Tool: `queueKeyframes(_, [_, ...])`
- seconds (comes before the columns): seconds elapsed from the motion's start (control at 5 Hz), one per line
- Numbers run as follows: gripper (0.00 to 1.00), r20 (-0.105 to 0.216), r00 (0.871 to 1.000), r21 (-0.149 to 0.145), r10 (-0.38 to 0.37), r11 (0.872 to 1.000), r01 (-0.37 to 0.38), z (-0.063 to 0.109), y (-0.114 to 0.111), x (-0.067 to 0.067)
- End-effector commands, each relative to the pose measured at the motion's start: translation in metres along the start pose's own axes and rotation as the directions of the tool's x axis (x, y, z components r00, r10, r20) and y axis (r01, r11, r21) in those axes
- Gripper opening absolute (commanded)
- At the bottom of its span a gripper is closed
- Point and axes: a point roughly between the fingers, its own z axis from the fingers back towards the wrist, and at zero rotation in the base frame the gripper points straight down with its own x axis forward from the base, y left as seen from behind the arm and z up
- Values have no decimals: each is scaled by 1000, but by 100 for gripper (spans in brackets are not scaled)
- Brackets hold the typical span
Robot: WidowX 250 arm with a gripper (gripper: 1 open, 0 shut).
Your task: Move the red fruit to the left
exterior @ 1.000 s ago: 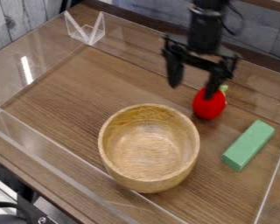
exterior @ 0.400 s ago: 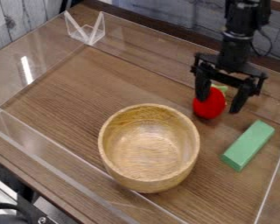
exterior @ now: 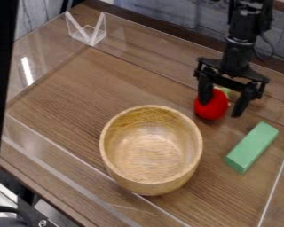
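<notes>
The red fruit is a small bright red rounded toy resting on the wooden table at the right, its top hidden behind the gripper. My black gripper points straight down over it and is open. One finger stands left of the fruit, the other finger to its right, so the fruit lies between them. Whether the fingers touch the fruit I cannot tell.
A round wooden bowl sits in front of the fruit, toward the left. A light green rectangular block lies at the front right. Clear acrylic walls fence the wooden table.
My gripper has moved right and down from beside the fruit to straddling it. The fruit, bowl and block have stayed put.
</notes>
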Motion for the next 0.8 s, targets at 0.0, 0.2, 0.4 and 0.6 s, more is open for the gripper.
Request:
queueKeyframes(0.0, [100,70,997,-18,12,1000,-11,10,1,17])
queueKeyframes(0.2, [100,68,997,-24,21,1000,-19,4,1,21])
queueKeyframes(0.4, [100,66,997,-30,29,999,-27,-2,-1,25])
queueKeyframes(0.6, [100,65,997,-35,36,999,-34,-7,-3,28])
